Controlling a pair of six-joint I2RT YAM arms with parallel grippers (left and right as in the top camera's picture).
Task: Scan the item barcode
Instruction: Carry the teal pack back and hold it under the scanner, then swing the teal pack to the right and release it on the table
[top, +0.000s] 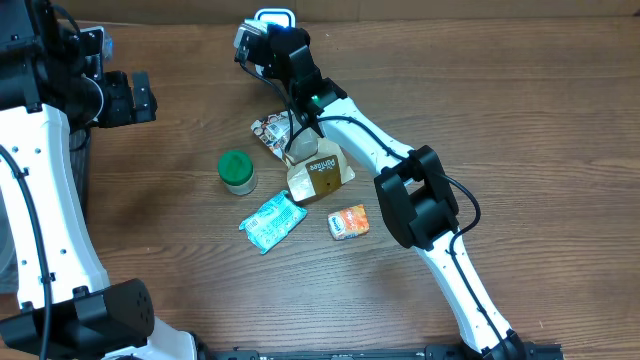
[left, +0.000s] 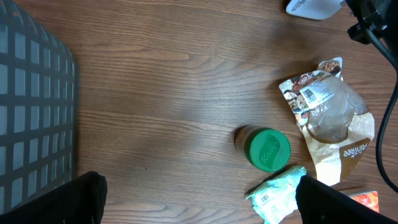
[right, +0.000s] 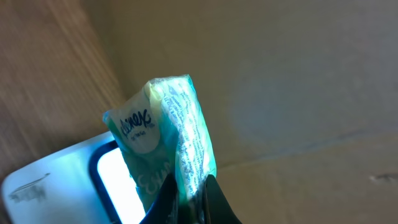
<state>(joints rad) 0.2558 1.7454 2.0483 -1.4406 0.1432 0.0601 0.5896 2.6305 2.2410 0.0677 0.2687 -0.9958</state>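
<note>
1. Right wrist cam: the right gripper (right: 189, 202) is clamped tight on the Kleenex pack (right: 168, 137), holding it right over the scanner (right: 56, 180) window, presumably so its barcode faces the light.
2. The left gripper (left: 199, 205) hangs wide open and empty, off by the basket (left: 31, 112), probably just out of the way.

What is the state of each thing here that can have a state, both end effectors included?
Left end effector: open, empty.
Right end effector: shut on Kleenex pack.
Kleenex pack: gripped, at the scanner.
Scanner: window looks lit.
Green-lidded jar: upright, lid on.
Brown pouch: lying flat, barcode up.
Teal packet: lying flat.
Orange packet: lying flat.
</note>
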